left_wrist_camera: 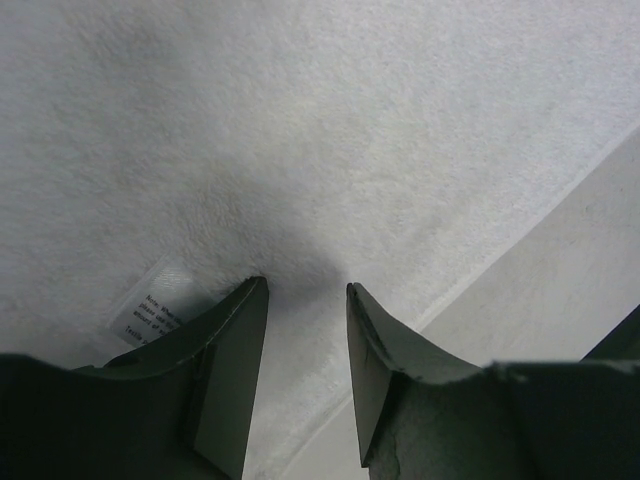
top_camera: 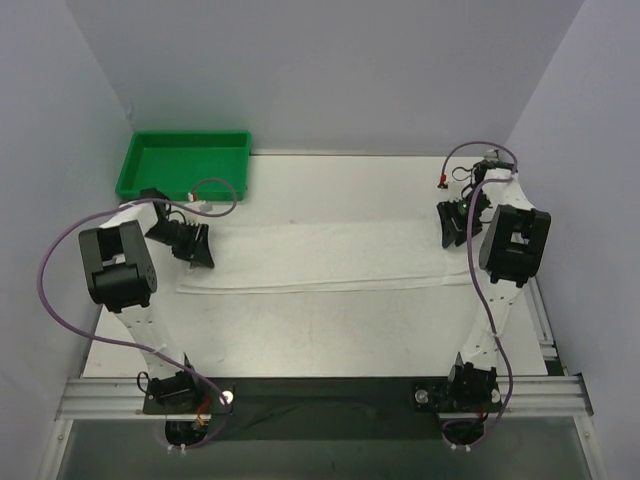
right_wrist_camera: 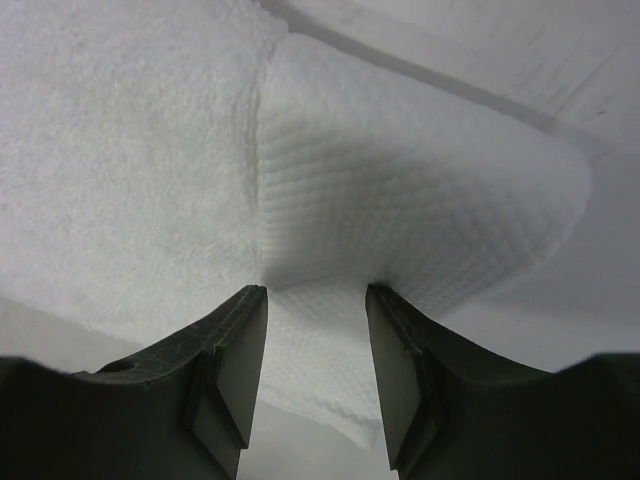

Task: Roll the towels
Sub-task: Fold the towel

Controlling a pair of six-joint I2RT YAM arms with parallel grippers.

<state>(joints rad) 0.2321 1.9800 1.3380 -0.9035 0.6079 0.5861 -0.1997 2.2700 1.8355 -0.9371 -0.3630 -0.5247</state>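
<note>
Though near the towel point(top_camera: 320, 256), green tray point(top_camera: 182, 166) apart

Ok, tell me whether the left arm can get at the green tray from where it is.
Probably yes. The left gripper hangs over the white towel's left end, the green tray lies just beyond it, and nothing but the arm's own purple cable lies between.

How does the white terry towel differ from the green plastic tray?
The white terry towel is soft cloth, lying flat as a long strip across the table. The green plastic tray is rigid, with raised walls, and sits in the far left corner. The towel is clearly wider than the tray. Both are rectangular.
</note>
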